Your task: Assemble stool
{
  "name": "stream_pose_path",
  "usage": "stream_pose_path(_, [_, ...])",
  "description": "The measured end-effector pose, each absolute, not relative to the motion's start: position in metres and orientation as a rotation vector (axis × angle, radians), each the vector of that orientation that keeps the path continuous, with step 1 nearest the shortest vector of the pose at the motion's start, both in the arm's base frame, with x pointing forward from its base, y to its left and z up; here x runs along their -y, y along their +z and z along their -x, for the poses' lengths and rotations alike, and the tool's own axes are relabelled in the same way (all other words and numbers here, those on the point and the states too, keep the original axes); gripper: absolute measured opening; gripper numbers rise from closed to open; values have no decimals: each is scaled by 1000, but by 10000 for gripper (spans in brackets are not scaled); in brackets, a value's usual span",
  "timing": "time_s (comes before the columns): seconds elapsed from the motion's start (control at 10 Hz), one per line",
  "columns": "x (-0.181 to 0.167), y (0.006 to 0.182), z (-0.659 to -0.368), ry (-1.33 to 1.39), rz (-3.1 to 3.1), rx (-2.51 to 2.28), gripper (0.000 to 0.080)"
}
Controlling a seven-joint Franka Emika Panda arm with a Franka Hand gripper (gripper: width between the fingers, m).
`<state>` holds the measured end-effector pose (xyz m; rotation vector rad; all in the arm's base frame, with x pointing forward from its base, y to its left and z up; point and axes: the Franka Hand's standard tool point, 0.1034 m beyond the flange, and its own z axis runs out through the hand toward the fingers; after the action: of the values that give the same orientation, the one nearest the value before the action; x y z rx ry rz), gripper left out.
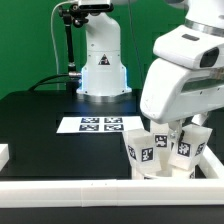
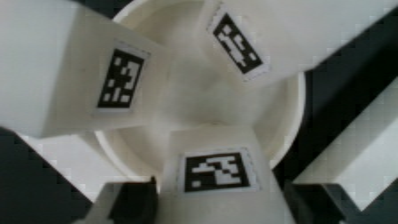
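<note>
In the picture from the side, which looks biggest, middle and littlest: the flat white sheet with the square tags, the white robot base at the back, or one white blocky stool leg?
1. White robot base
2. Flat white marker board
3. White plastic blocky stool leg, which sits nearer the camera, so it may look bigger than it really is.

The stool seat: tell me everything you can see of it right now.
The seat is a thick round white disc, apparently plastic, filling the wrist view. Three blocky white legs, each bearing a black-and-white square tag, stand against its face. In the exterior view the assembly sits at the table's near right corner by the white border rail, the seat partly hidden behind the rail and the legs. The gripper is closed on one leg.
</note>
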<state>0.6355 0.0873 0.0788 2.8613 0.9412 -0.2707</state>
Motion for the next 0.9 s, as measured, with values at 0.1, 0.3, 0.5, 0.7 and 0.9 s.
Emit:
stream_pose_path(0.1, [-83,77,-634,-266,-2954,-764,340])
stream_pose_path(0.3, [-78,77,-634,-259,-3052,-472,340])
stream_pose_path(0.5, [-76,77,-635,-253,-3082,-213,340])
stream_pose_path(0.7, [-76,77,-635,-245,-3077,31,340])
stream_pose_path(0.9, [-76,77,-635,-239,-3058,234,340])
